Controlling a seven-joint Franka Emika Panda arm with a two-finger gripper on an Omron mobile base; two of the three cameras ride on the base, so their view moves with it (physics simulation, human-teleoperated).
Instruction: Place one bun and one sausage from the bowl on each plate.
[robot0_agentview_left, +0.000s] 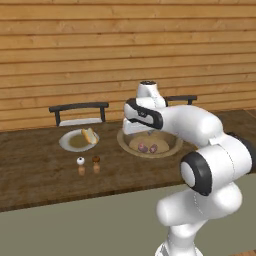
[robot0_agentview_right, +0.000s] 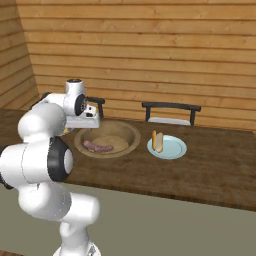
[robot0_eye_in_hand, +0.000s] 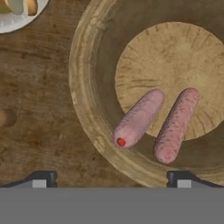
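Note:
The tan wooden bowl (robot0_eye_in_hand: 83, 65) holds two pinkish sausages side by side, one (robot0_eye_in_hand: 139, 118) to the left and one (robot0_eye_in_hand: 176, 124) to the right. My gripper (robot0_eye_in_hand: 111, 180) hangs open above the bowl's near rim, its fingertips (robot0_eye_in_hand: 41, 179) spread wide with nothing between them. From the base, the bowl (robot0_agentview_left: 172, 148) (robot0_agentview_right: 131, 131) sits mid-table with the sausages (robot0_agentview_left: 148, 148) (robot0_agentview_right: 98, 147) inside, under my hand (robot0_agentview_right: 84, 121). A pale plate (robot0_agentview_left: 69, 143) (robot0_agentview_right: 176, 149) (robot0_eye_in_hand: 8, 24) beside the bowl carries one bun (robot0_agentview_left: 90, 136) (robot0_agentview_right: 158, 141).
A white shaker (robot0_agentview_left: 80, 161) and a brown shaker (robot0_agentview_left: 96, 159) stand in front of the plate. Two dark chairs (robot0_agentview_left: 79, 111) (robot0_agentview_right: 171, 111) sit behind the table against the wooden wall. The table's front edge runs well clear of the bowl.

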